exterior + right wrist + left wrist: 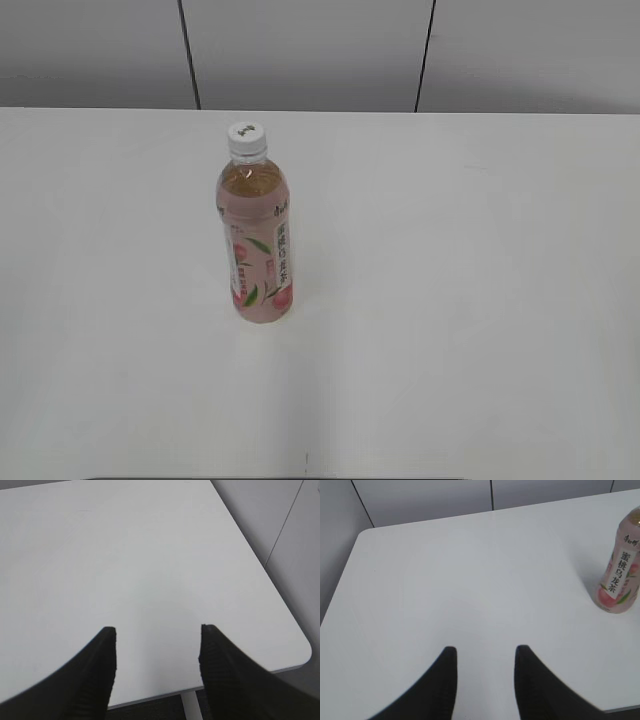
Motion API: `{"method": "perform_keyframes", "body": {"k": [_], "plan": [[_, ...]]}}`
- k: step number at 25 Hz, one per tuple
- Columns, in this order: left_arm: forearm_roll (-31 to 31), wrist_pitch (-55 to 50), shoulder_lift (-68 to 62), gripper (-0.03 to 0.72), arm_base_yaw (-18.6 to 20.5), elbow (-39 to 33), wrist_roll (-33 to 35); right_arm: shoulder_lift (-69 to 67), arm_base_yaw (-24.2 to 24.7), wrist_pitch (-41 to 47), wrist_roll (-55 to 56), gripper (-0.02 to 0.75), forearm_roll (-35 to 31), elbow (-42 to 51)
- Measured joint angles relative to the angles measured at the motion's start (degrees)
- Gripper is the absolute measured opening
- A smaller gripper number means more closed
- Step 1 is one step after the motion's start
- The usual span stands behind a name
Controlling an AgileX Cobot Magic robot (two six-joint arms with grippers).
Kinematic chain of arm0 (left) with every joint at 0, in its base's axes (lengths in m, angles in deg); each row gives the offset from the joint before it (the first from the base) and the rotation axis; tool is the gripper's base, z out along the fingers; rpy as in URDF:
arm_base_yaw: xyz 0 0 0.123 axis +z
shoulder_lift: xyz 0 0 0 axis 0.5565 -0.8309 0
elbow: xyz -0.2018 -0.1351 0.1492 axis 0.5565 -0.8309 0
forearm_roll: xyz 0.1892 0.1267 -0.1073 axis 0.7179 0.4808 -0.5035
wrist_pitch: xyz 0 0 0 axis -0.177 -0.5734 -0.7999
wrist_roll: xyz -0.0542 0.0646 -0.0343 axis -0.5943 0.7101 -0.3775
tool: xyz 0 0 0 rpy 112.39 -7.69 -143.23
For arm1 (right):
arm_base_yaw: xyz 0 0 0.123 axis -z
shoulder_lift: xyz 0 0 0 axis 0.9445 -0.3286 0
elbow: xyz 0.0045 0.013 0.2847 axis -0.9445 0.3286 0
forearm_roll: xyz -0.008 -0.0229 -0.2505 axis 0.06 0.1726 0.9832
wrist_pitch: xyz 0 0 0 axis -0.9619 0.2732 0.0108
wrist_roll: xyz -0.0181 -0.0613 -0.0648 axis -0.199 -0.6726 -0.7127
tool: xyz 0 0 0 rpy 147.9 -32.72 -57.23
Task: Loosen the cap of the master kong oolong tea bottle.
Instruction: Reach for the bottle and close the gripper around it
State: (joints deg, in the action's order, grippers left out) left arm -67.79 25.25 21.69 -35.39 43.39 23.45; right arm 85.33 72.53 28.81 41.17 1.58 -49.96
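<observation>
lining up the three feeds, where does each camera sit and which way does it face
Exterior view: raised at the table's near side, slanting down at the upright bottle with its cap on the white table; no arm shows.
Left wrist view: on the left arm, facing across the table; the open left gripper shows below, the bottle at the right edge.
Right wrist view: on the right arm, facing the table's right corner; open right gripper, no bottle.
Exterior and left wrist views share the bottle.

Upright bottle on white table

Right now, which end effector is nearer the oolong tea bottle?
Left. The left end effector has the oolong tea bottle in view ahead to its right; the right end effector sees only table.
</observation>
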Motion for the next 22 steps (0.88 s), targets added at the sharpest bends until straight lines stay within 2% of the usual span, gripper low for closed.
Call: {"method": "perform_keyframes", "body": {"k": [22], "plan": [[0.0, 0.0, -0.3, 0.241, 0.0, 0.0, 0.0, 0.0, 0.0, 0.0, 0.0, 0.407, 0.0, 0.0]]}}
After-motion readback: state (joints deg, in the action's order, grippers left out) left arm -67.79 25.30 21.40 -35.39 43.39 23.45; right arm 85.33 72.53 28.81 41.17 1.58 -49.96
